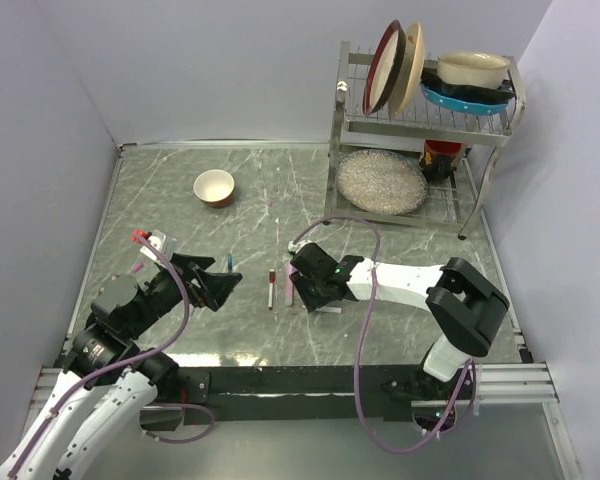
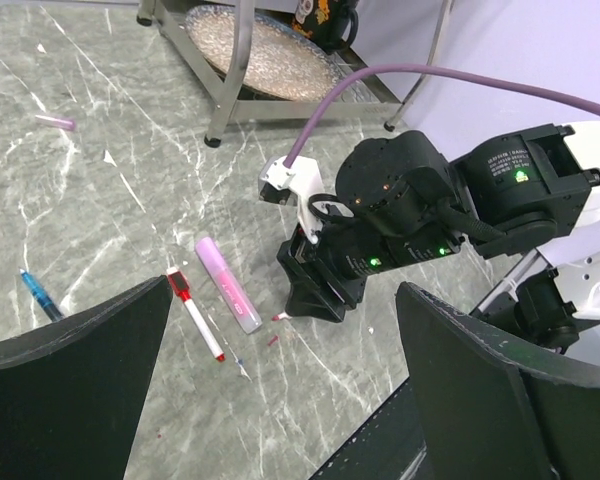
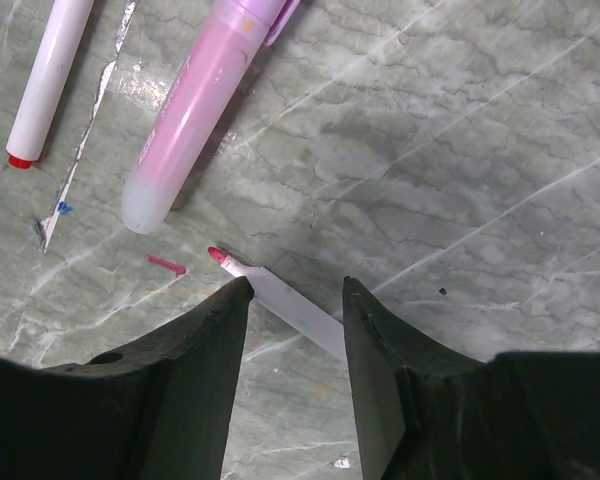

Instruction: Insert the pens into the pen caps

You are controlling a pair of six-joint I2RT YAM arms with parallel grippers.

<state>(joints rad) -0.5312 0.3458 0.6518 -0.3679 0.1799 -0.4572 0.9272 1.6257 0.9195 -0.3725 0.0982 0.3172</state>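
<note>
My right gripper (image 1: 302, 290) is low on the table, open. In the right wrist view its jaws (image 3: 295, 285) straddle a slim white pen with a pink-red tip (image 3: 280, 298); the left finger touches the barrel. A thick lilac-pink highlighter (image 3: 195, 110) and a white pen with a red end (image 3: 45, 80) lie just beyond. In the left wrist view that pen (image 2: 200, 325) wears a red cap (image 2: 177, 284), next to the highlighter (image 2: 227, 284). A teal-blue pen (image 2: 40, 295) lies further left. My left gripper (image 1: 218, 285) is open and empty, above the table.
A small lilac piece (image 2: 55, 122) lies alone far back on the table. A small bowl (image 1: 214, 187) stands at the back left. A dish rack (image 1: 420, 120) with plates and bowls stands at the back right. A tiny red fragment (image 3: 167, 265) lies by the pen tip.
</note>
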